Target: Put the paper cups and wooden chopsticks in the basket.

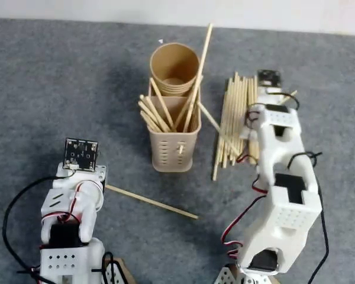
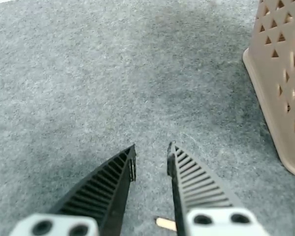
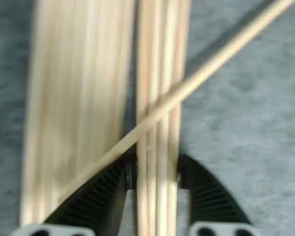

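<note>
Jaws closing on a few sticks, the right gripper sits low on the chopstick pile at three o'clock of the basket, presumably to carry them over. The left gripper, jaws apart, hovers above a stray chopstick at six o'clock, likely its pick. The basket holds stacked paper cups at its twelve o'clock end, with several delivered chopsticks leaning beside them.
</note>
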